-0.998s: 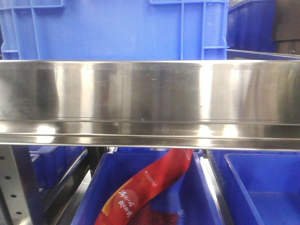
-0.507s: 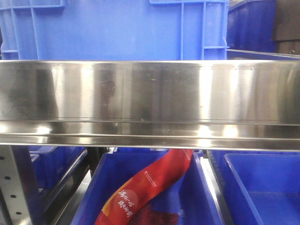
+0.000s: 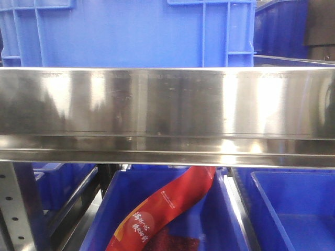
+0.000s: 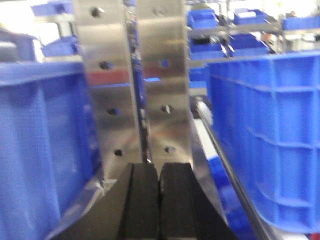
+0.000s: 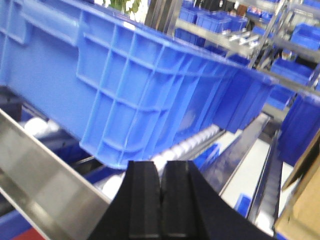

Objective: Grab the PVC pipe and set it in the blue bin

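The PVC pipe is out of view in every frame. A large blue bin (image 3: pixel 125 31) stands on the upper shelf behind a steel rail (image 3: pixel 167 110); the right wrist view shows the same kind of blue bin (image 5: pixel 125 85) from the side, on white rollers. My left gripper (image 4: pixel 159 170) is shut with nothing between its black fingers, facing a perforated steel upright (image 4: pixel 135 85). My right gripper (image 5: pixel 161 170) is also shut and empty, hovering just below and in front of the bin's lower corner.
More blue bins (image 3: pixel 293 209) sit on the lower shelf; one holds a red packet (image 3: pixel 167 209). Tall blue bins (image 4: pixel 270 135) flank the upright on both sides. A cardboard box (image 5: pixel 302 200) sits at the far right. Roller tracks (image 5: pixel 190 142) run beneath the bin.
Only the reflections on the steel rail have shifted slightly; the bins and the red packet have not moved.
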`<act>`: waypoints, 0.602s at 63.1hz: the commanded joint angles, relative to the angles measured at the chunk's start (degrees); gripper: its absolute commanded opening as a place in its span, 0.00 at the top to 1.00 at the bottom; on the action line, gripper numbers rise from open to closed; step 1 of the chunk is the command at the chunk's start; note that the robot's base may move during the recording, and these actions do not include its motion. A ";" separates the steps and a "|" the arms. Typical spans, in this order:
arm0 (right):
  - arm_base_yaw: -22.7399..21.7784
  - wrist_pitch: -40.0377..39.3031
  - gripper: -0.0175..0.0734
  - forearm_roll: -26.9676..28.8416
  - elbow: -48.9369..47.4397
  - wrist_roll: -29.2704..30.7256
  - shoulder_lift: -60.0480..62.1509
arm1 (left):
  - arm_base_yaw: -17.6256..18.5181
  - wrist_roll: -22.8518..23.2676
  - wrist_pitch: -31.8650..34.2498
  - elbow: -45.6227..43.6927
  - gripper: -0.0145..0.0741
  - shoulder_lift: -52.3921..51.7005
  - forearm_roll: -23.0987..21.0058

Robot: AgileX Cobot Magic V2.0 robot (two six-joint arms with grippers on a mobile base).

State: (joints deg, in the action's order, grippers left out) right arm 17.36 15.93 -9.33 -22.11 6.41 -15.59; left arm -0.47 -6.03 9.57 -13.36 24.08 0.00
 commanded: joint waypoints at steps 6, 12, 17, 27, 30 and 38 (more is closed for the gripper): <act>-0.26 -2.92 0.99 -0.65 0.19 -0.27 0.22 | -0.41 0.23 2.91 0.14 0.96 -0.40 0.00; -0.36 -6.58 0.99 -0.65 0.30 -0.27 0.22 | -0.41 0.23 3.61 0.14 0.96 -0.40 0.00; -1.29 -6.43 0.99 -0.65 0.30 -0.27 0.22 | -0.41 0.23 4.02 0.14 0.96 -0.40 0.00; -6.83 -8.40 0.99 1.19 0.32 -0.27 0.80 | -0.41 0.23 6.43 0.14 0.96 -0.40 0.00; -9.03 -8.55 0.99 3.44 0.32 -0.27 1.27 | -0.41 0.23 7.02 0.14 0.96 -0.40 0.00; -14.07 -8.81 0.99 6.19 1.10 -0.27 3.33 | -0.41 0.23 8.08 0.61 0.96 -0.40 0.00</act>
State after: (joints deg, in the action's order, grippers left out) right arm 6.01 8.64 -4.93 -21.75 6.30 -13.50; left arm -0.60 -6.03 15.72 -13.23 24.08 0.00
